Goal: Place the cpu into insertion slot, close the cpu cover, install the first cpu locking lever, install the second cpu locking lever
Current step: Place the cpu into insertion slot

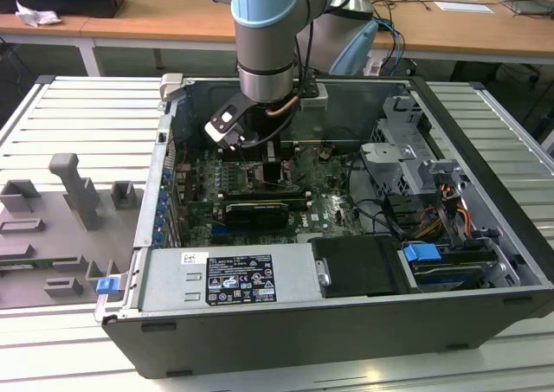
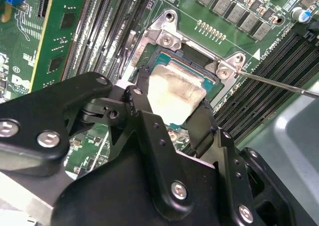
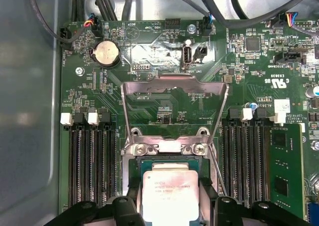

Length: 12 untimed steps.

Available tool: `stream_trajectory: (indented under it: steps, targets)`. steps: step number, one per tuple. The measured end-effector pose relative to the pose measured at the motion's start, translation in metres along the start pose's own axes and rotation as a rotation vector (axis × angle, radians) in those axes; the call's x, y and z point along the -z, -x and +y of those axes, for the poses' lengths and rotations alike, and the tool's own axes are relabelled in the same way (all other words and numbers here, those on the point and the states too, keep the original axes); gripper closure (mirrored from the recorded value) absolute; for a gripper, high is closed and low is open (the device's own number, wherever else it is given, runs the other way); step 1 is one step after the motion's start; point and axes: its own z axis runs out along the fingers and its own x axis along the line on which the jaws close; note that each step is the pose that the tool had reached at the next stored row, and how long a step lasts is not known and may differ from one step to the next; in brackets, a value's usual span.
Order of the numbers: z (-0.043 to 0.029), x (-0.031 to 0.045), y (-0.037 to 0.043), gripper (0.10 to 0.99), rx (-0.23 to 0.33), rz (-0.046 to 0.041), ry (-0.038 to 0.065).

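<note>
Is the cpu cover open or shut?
Open: in the first wrist view the cpu cover lies swung back from the insertion slot, board visible through its window.

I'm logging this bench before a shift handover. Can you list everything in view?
table: one, pale grey, slatted, under everything
case: one, dark grey, open, on table
board: one, green, inside case
slot: one, black with silver rim, on board
cover: one, silver, standing open off slot
cpu: one, silver-beige, lying in slot
lever: one seen, thin silver, beside slot
memory slots: several, black, flanking slot
coin cell: one, silver, on board
fixtures: several, grey, on table at the exterior view's left
arm: one, light blue and grey, reaching into case
gripper: one, black, open around cpu
</note>
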Motion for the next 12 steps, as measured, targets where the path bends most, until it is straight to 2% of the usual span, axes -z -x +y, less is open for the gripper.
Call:
stream_trajectory:
  steps: [6,7,8,12]
  targets:
    - [-0.0001,-0.0002,0.0001,0.545,-0.008,-0.0017,0.0]
    - [-0.0001,-0.0003,0.0001,0.533,-0.008,-0.0016,0.0]
    - [-0.0001,-0.0004,0.0,0.471,-0.008,-0.0016,0.0]
    - [0.0,0.0007,0.0,0.471,-0.008,-0.0001,0.0]
